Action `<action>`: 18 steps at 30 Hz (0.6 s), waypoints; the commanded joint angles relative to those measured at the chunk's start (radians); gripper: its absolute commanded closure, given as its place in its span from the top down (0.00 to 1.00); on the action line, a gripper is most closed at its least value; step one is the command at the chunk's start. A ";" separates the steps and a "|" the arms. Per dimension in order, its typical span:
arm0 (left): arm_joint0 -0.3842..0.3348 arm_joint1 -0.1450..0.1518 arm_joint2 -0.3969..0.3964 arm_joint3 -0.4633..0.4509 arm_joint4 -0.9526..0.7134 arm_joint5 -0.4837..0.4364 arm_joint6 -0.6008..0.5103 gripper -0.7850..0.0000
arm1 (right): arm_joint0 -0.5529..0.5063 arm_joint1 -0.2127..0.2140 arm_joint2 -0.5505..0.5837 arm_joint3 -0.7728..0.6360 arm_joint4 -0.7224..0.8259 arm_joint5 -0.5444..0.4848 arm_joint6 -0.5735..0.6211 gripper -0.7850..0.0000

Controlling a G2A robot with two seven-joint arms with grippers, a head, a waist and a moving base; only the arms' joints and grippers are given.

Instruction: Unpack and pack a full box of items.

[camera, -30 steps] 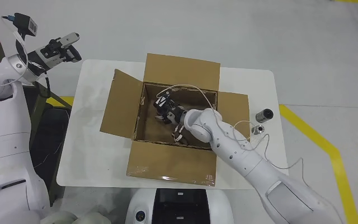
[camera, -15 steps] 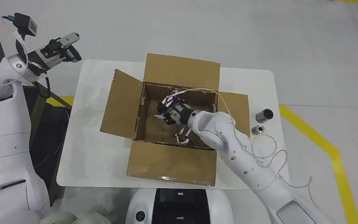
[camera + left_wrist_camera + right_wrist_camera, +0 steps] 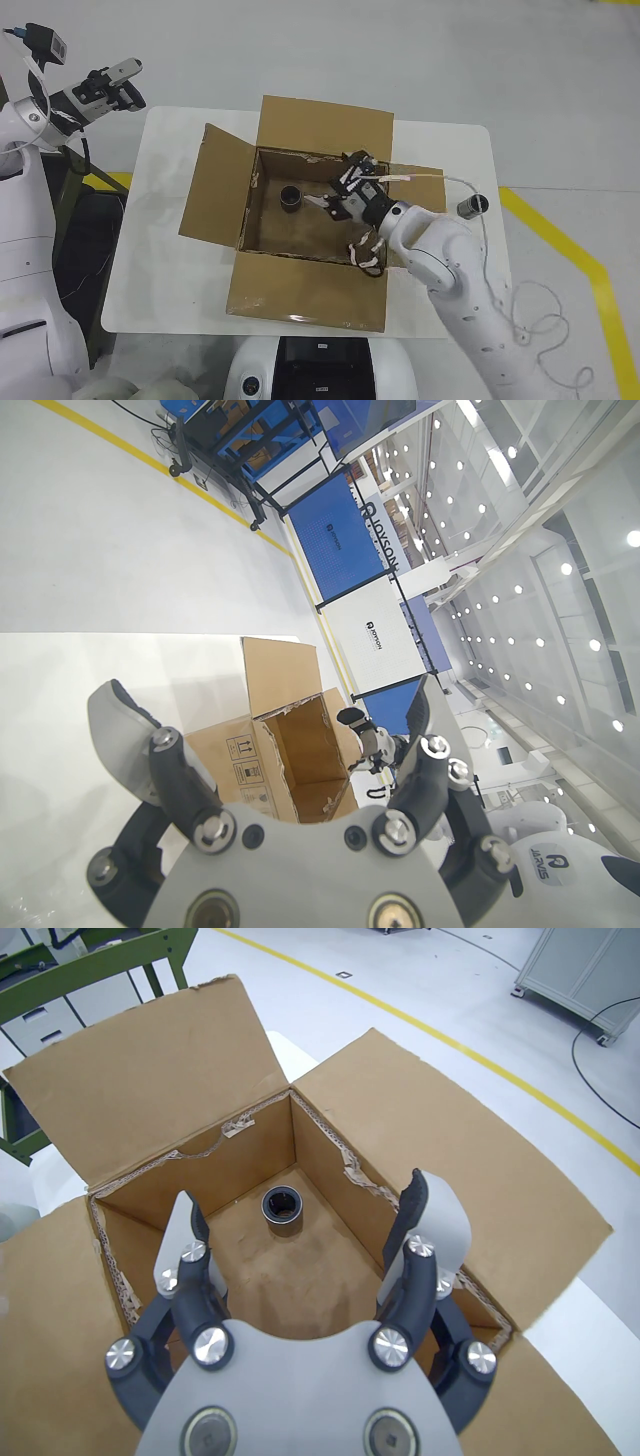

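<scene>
Above the box (image 3: 215, 195), the right hand (image 3: 342, 183) hangs wide open and empty, moving away after letting go of the upright cylinder (image 3: 290, 198) inside it.

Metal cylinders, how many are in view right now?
2. One cylinder stands on the floor of the cardboard box; a second cylinder sits on the table beside the box's right flap. The right arm may hide more.

Open cardboard box (image 3: 325, 128) (flaps spread) holds one upright cylinder (image 3: 290, 198)
</scene>
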 commanded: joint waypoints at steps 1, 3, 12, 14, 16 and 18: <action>0.000 0.000 0.000 0.000 0.000 0.000 0.000 1.00 | -0.035 0.008 0.037 -0.031 -0.009 -0.001 -0.001 0.94; 0.000 0.000 0.000 0.000 0.000 0.000 0.000 1.00 | -0.068 0.015 0.073 -0.059 -0.013 0.000 -0.002 0.95; 0.000 0.000 0.000 0.000 0.000 0.000 0.000 1.00 | -0.232 0.043 0.265 -0.163 -0.003 0.028 -0.039 0.96; 0.000 0.000 0.000 0.000 0.000 0.000 0.000 1.00 | -0.269 0.047 0.307 -0.172 0.005 0.045 -0.051 0.96; 0.000 0.000 0.000 0.000 0.000 0.000 0.000 1.00 | -0.308 0.051 0.349 -0.180 0.017 0.062 -0.062 0.96; 0.000 0.000 0.000 0.000 0.000 0.000 0.000 1.00 | -0.346 0.055 0.395 -0.183 0.025 0.078 -0.071 0.96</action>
